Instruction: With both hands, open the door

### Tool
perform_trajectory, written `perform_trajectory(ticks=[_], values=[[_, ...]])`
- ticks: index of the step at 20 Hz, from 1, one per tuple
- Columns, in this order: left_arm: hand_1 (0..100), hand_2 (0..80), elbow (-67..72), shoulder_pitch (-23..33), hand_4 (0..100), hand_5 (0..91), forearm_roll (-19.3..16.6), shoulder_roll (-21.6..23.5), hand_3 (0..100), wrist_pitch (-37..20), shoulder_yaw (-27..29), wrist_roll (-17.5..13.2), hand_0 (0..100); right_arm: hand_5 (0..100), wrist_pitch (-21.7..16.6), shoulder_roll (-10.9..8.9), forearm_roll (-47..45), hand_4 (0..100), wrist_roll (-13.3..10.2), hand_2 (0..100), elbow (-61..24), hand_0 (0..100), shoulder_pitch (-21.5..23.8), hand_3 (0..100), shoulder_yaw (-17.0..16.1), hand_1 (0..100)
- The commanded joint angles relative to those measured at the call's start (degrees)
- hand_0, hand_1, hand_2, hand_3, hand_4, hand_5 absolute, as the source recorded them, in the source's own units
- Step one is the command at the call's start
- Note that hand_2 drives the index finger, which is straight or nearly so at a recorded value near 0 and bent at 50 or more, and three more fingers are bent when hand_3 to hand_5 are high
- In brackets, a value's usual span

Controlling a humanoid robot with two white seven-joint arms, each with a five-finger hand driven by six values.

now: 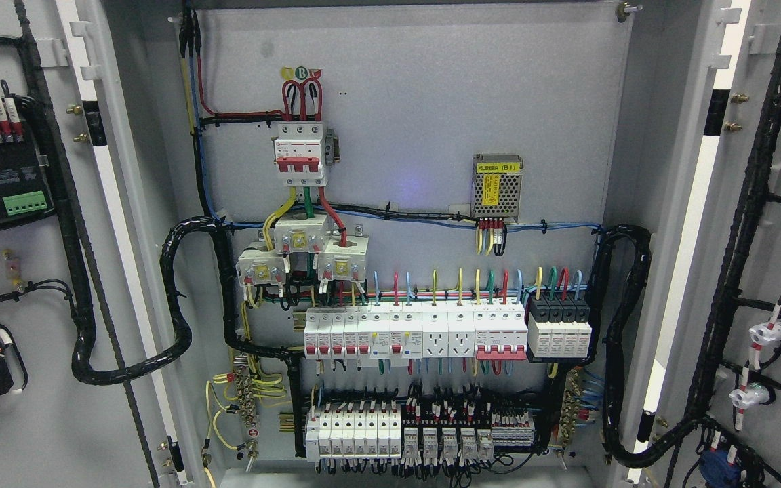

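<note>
Both cabinet doors stand fully open: the left door [38, 271] swung out to the left edge of view, the right door [770, 271] to the right edge, each carrying black cable looms on its inner face. Between them the back panel [417, 102] is exposed, with a red-toggled main breaker [300, 152], a mesh-cased power supply [497, 186] and rows of breakers [417, 332] below. Neither hand appears, so the state of the fingers cannot be told and no position can be referred to them.

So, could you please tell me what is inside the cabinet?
Breakers, a meshed power supply, rows of modules and wiring on the backplate. Whatever lies behind it is hidden.
</note>
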Motion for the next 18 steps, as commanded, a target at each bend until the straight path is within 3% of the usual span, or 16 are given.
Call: perform_trajectory(ticks=[1, 5, 10, 18], values=[[0, 0.0, 17.1, -5.3, 4, 0.0, 0.0, -3.9, 0, 1.8, 0.2, 0.3, 0, 0, 3.6, 6.28, 1.2, 0, -1.8, 0, 25.1, 0, -7.6, 0, 0.3, 0], [0, 0.0, 19.0, -6.2, 4, 0.0, 0.0, -4.1, 0, 7.5, 1.5, 0.3, 0, 0, 13.1, 6.54, 4.5, 0, -4.3, 0, 25.4, 0, -9.3, 0, 0.2, 0], [0, 0.0, 19.1, -6.3, 4, 0.0, -0.1, -4.3, 0, 16.4, 2.9, 0.3, 0, 0, 19.8, 7.33, 8.4, 0, -10.2, 0, 25.5, 0, -11.5, 0, 0.2, 0], [0, 0.0, 19.0, -6.3, 4, 0.0, -0.1, -4.4, 0, 28.7, 4.0, 0.3, 0, 0, 29.5, 7.42, 8.7, 0, -14.3, 0, 26.5, 0, -16.0, 0, 0.2, 0]])
